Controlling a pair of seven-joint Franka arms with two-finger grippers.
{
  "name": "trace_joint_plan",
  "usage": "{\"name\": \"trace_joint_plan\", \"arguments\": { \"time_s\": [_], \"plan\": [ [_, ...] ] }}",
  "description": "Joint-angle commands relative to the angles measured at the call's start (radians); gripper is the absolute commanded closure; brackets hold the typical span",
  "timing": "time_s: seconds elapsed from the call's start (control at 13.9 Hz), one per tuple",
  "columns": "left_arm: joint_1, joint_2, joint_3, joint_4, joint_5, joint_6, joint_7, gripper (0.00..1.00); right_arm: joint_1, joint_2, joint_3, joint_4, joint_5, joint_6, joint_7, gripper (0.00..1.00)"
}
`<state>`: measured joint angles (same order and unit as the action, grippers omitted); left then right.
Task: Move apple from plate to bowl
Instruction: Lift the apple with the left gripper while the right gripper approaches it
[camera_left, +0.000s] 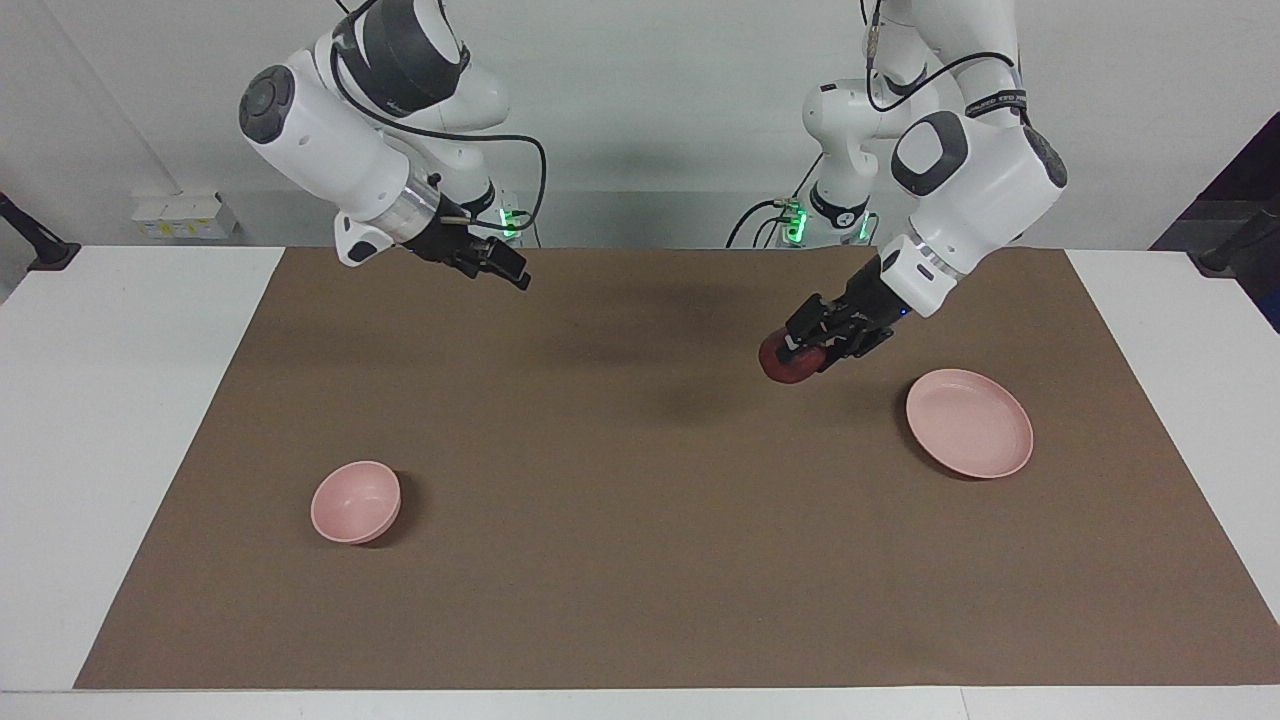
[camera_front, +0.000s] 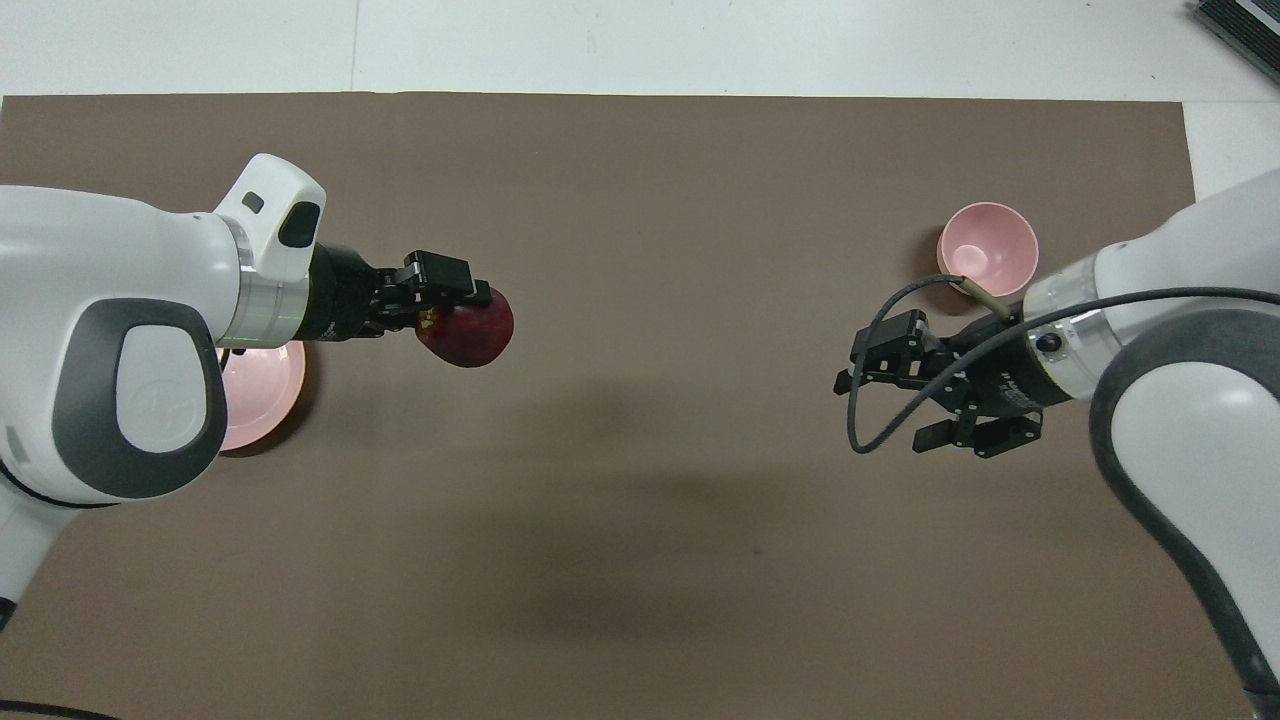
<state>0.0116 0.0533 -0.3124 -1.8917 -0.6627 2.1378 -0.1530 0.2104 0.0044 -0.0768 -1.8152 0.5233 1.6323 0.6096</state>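
From the facing view, the left gripper (camera_left: 797, 352) is pinched on the small round dark red apple (camera_left: 787, 364) and carries it in the air over the brown table mat (camera_left: 640, 560), beside the flat, shallow pale pink plate (camera_left: 969, 422). The plate lies bare, toward the left arm's end of the table from that pincer, so the lift off the plate looks done. The small deep pale pink bowl (camera_left: 356, 502) sits well apart from the loaded pincer, toward the right arm's end, and nothing is in it. The right gripper (camera_left: 500, 266) is moving over the mat at the robots' edge; whether its fingers are spread cannot be told here.

From the overhead view, the left gripper (camera_front: 452, 303) holds the apple (camera_front: 470, 334) with a yellowish patch just showing at the fingers, and the plate (camera_front: 262, 385) is half hidden under that arm. The right gripper (camera_front: 893, 402) is moving just short of the bowl (camera_front: 987, 249), its jaws spread and holding nothing.

What remains, as I judge it: carrying the apple across the middle of the mat, perhaps by a handover to the right pincer, and releasing it into the bowl.
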Motion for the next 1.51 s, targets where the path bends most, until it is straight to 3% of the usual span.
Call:
{"name": "trace_joint_plan", "arguments": {
  "time_s": [0.0,0.36,0.57,0.86,1.15,1.43],
  "plan": [
    [-0.007,-0.036,-0.014,-0.018,-0.086,-0.006,-0.007,1.0,0.026,0.041,-0.001,-0.013,0.101,0.043,0.128,0.0],
    [-0.131,-0.067,-0.013,-0.087,-0.146,0.134,-0.014,1.0,0.119,0.06,-0.001,-0.044,0.184,0.17,0.278,0.0],
    [-0.171,-0.082,-0.013,-0.121,-0.176,0.156,-0.014,1.0,0.141,0.06,-0.001,-0.061,0.273,0.222,0.361,0.0],
    [-0.229,-0.118,-0.013,-0.168,-0.199,0.186,-0.037,1.0,0.159,0.051,0.0,-0.114,0.291,0.311,0.397,0.0],
    [-0.246,-0.118,-0.013,-0.182,-0.228,0.272,-0.073,1.0,0.188,0.069,0.0,-0.15,0.397,0.42,0.417,0.0],
    [-0.297,-0.127,-0.013,-0.225,-0.284,0.405,-0.073,1.0,0.196,0.071,0.0,-0.153,0.432,0.432,0.493,0.0]
  ]
}}
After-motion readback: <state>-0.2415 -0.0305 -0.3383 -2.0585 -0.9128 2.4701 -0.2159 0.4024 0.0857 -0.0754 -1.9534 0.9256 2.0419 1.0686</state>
